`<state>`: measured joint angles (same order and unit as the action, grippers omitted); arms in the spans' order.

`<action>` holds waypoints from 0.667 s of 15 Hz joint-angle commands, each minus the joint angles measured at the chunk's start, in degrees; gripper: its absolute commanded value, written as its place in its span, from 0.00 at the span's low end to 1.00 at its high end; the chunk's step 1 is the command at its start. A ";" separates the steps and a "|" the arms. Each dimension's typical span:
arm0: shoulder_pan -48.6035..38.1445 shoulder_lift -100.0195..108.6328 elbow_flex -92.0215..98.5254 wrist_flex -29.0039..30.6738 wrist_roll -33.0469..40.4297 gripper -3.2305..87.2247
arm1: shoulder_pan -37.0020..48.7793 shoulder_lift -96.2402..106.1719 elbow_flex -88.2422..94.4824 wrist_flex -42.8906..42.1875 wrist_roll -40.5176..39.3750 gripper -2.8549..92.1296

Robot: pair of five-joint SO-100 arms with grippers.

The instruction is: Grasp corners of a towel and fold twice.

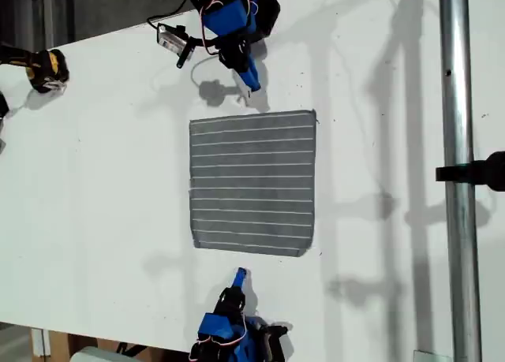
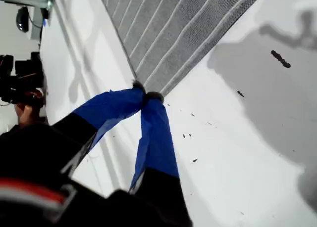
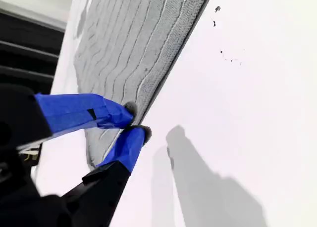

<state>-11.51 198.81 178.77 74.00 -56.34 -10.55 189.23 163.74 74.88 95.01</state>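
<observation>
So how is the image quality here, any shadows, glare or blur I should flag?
Exterior view: even, bright light; the white table is close to washed out, soft arm and pole shadows cross it, and the towel has crisp stripes. First wrist view: towel sharp, the near black gripper body soft, a grey shadow on the table. Second wrist view: near arm parts blurred, a dark shadow beside my second gripper.

Bright, even light washing a white table [image 1: 95,181]

Soft grey shadows are lying across the table beside the towel [image 1: 252,182]; both wrist views are blurring their near dark housings, while the exterior view is staying sharp.
</observation>
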 commanded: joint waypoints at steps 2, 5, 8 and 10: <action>-3.25 0.18 0.00 0.18 0.09 0.09 | -0.09 -1.58 -4.39 -0.53 -0.97 0.03; -5.54 0.18 0.00 0.18 -5.71 0.09 | -0.35 -16.79 -17.14 -1.32 -3.69 0.03; -5.01 0.18 0.00 0.18 -15.73 0.09 | -1.23 -34.01 -30.76 -3.69 -8.00 0.03; -5.01 0.18 0.00 0.18 -16.26 0.09 | -3.16 -44.74 -39.81 -1.05 -9.84 0.03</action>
<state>-16.17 198.81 178.77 74.00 -71.72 -12.57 151.00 132.45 73.12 86.75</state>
